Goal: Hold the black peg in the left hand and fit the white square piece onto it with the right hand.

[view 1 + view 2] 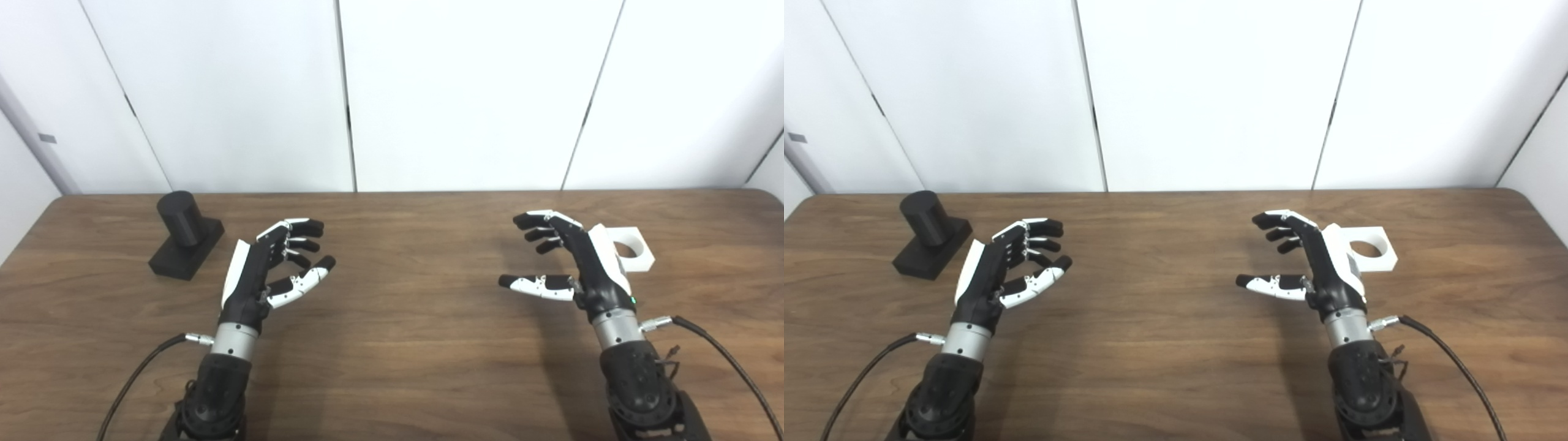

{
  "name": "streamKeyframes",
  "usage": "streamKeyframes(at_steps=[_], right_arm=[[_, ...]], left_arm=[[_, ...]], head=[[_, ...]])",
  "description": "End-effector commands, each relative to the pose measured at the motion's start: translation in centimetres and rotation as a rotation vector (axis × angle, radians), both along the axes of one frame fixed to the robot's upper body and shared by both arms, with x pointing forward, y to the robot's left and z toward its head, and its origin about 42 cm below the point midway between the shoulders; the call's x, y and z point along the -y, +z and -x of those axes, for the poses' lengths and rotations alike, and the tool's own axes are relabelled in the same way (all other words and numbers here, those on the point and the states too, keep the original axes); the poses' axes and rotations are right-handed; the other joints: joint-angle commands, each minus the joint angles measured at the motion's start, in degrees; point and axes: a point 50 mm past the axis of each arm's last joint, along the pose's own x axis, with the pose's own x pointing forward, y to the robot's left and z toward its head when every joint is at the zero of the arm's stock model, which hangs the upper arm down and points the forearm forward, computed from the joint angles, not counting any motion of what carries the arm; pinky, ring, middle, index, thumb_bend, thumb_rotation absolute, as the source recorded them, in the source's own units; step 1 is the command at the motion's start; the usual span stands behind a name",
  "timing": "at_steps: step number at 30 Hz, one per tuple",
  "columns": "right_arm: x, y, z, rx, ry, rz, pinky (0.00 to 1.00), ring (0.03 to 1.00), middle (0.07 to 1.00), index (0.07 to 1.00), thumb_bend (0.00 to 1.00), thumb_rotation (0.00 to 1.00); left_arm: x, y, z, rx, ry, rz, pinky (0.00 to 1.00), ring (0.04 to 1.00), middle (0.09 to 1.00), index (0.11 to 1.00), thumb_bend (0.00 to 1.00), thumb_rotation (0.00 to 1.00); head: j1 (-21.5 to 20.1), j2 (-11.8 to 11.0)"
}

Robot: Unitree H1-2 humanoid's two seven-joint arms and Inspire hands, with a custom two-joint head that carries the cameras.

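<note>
The black peg [184,242], a short cylinder on a square base, stands on the wooden table [404,318] at the far left; it also shows in the right eye view [930,234]. My left hand [269,266] is open and empty, just right of the peg and apart from it. The white square piece [634,248] with a round hole lies flat at the right; it also shows in the right eye view [1372,248]. My right hand [569,260] is open and empty, just left of the piece, and hides its near left corner.
White wall panels stand behind the table's far edge. A black cable [729,361] runs from each wrist toward the bottom edge. Bare wood lies between the two hands.
</note>
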Motion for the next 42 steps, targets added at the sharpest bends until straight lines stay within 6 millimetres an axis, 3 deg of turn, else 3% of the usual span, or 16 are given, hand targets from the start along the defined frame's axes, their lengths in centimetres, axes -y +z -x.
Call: streamKeyframes(at_steps=[1,6,8,9,10,14,19,30,38,42], right_arm=[[-0.2,2.1,-0.5,0.080,0.008,0.002,0.57,0.663,0.704,0.677,0.63,0.11],[-0.2,2.1,-0.5,0.084,0.011,0.001,0.57,0.664,0.704,0.677,0.63,0.10],[0.1,2.0,-0.5,0.086,0.016,0.013,0.57,0.667,0.705,0.677,0.63,0.09],[0.3,2.0,-0.5,0.089,0.023,0.018,0.57,0.671,0.705,0.677,0.62,0.09],[0.6,1.9,-0.5,0.094,0.027,0.023,0.57,0.672,0.705,0.677,0.61,0.09],[1.9,2.0,-0.5,0.090,0.028,0.035,0.55,0.658,0.698,0.670,0.61,0.05],[2.8,2.3,-0.4,0.067,0.004,0.006,0.57,0.660,0.708,0.674,0.62,0.00],[2.9,2.4,-0.2,0.070,0.003,0.004,0.52,0.621,0.668,0.660,0.62,0.00],[3.0,2.0,0.0,0.054,0.000,0.001,0.49,0.617,0.668,0.654,0.61,0.00],[3.2,1.7,-0.1,0.063,0.010,-0.003,0.48,0.597,0.657,0.645,0.61,0.00]], left_arm=[[0.0,2.0,-0.7,0.090,-0.017,-0.007,0.52,0.648,0.704,0.674,0.60,0.14],[0.2,2.0,-0.7,0.088,-0.017,0.001,0.52,0.645,0.702,0.671,0.61,0.14],[0.5,1.9,-0.7,0.088,-0.017,0.009,0.52,0.648,0.701,0.669,0.61,0.13],[0.6,1.8,-0.7,0.087,-0.018,0.016,0.53,0.651,0.700,0.667,0.61,0.12],[0.9,1.7,-0.7,0.089,-0.020,0.025,0.53,0.654,0.699,0.665,0.61,0.12],[2.7,1.2,-0.8,0.064,-0.026,0.060,0.54,0.654,0.703,0.660,0.62,0.09],[4.5,0.6,-1.1,0.046,-0.039,0.070,0.53,0.653,0.714,0.658,0.62,0.07],[5.4,0.0,-1.4,0.071,-0.031,0.080,0.50,0.649,0.708,0.647,0.61,0.04],[5.3,0.7,-1.2,0.083,0.033,0.097,0.53,0.661,0.717,0.651,0.64,0.05],[4.6,1.1,-1.1,0.106,0.075,0.085,0.54,0.660,0.721,0.658,0.64,0.07]], head=[[0.0,0.0],[1.6,-0.3],[6.4,-0.8],[6.4,-0.8],[10.2,-1.3],[18.9,-3.1],[24.1,-4.8],[25.4,-6.4],[26.7,-10.2],[26.7,-10.5]])
